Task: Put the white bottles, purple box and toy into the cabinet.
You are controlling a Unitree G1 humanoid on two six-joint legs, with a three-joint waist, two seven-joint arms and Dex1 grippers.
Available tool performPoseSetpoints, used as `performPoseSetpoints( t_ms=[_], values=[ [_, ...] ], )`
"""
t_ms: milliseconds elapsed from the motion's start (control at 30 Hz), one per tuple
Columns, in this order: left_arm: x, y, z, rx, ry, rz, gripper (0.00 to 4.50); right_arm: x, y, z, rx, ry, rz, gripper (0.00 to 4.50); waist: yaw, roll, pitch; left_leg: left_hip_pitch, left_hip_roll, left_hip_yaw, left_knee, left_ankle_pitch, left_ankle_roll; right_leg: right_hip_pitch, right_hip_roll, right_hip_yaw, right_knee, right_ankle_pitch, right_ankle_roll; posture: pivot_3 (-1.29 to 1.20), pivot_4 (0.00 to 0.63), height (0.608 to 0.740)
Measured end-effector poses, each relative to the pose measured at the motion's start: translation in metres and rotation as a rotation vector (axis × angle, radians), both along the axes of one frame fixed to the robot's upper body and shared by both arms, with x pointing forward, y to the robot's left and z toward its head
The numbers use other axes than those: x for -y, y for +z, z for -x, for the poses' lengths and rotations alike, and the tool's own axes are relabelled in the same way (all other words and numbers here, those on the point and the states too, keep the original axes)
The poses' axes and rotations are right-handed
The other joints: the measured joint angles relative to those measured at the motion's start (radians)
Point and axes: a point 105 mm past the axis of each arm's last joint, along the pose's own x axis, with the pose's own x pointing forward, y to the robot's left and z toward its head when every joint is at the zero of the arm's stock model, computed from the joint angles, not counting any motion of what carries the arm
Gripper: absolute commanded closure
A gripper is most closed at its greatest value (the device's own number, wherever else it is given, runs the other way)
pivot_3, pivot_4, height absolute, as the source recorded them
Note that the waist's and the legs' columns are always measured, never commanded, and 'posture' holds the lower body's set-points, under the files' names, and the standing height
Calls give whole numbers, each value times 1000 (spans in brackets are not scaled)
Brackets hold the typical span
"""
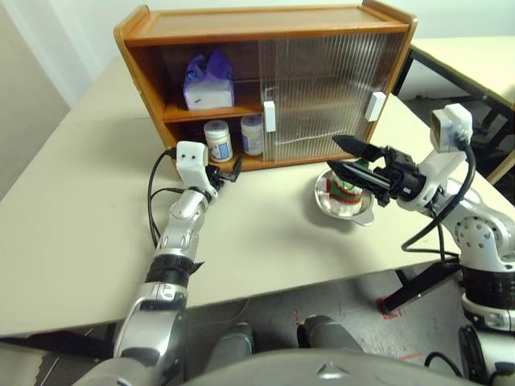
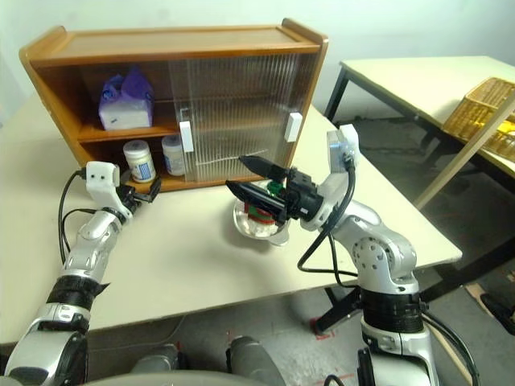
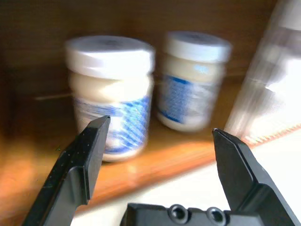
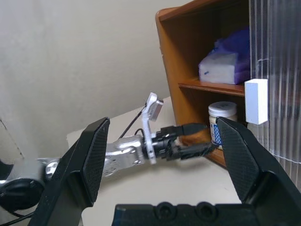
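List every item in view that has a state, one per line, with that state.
cabinet: left side open, sliding doors cover the right side.
purple box: on the upper shelf.
white bottles: both upright, lids on, on the lower shelf.
toy: in the steel bowl on the table, not yet stored.
left gripper: fingers open, empty.
right gripper: fingers open, empty, above the bowl.

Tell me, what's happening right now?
Both hands open, left hand and right hand empty. White bottles, purple box inside cabinet. Toy in steel bowl outside.
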Motion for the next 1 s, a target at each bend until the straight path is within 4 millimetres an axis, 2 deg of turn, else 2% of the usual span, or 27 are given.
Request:
performPoseSetpoints(
  t_ms=[100, 167, 267, 367, 467, 500, 600, 833, 1000],
  values=[
    [31, 10, 12, -7, -156, 12, 573, -1, 0, 0, 3, 3, -3, 0, 12, 0, 0, 0, 2, 0, 0, 0, -1, -1, -1, 3, 0, 1, -7, -158, 4, 740],
    [57, 21, 21, -2, -270, 20, 1216, -1, 0, 0, 5, 6, -5, 0, 17, 0, 0, 0, 3, -1, 0, -1, -2, -1, -2, 2, 0, 1, -7, -162, 2, 740],
    [85, 31, 30, 3, -372, 47, 2350, -2, 0, 0, 7, 7, -6, 0, 16, 0, 0, 1, 5, -1, 0, -2, -4, -1, -4, 2, 0, 2, -8, -169, 0, 740],
    [107, 38, 30, -1, -418, 71, 3422, -1, -1, 1, 7, 4, -8, 0, 16, 0, 0, 1, 7, -1, 0, -2, -4, -1, -3, 1, 1, 2, -8, -184, 0, 740],
    [126, 59, 24, 54, -430, 97, 4447, -2, -3, 2, 3, 5, -14, 0, 15, 0, 0, 2, 8, -1, 0, -2, -3, 0, -2, 1, 1, 2, -8, -193, 0, 740],
    [132, 67, 20, 74, -420, 104, 4483, -2, -4, 2, 0, 4, -15, 0, 15, 0, 0, 3, 8, -1, 0, -2, -3, 1, -2, 1, 1, 2, -8, -193, 0, 740],
    [141, 73, 10, 86, -361, 125, 4483, -2, -4, 2, 2, 2, -16, 0, 12, 0, 0, 3, 8, -1, 0, -1, -3, 2, -2, 1, 0, 1, -7, -196, 0, 740],
    [156, 70, -9, 78, -239, 126, 4483, -2, -4, 2, 2, -3, -16, 0, 5, 0, 0, 3, 8, -1, 0, 6, 11, 3, -1, 1, 0, 1, -4, -210, 0, 740],
    [145, 65, -21, 90, -101, 127, 4483, 0, -3, 3, 5, -10, -6, 0, -6, 0, 0, 4, 7, -1, 0, 6, 11, 3, -1, 2, 0, 0, -3, -215, 2, 740]
  ],
)
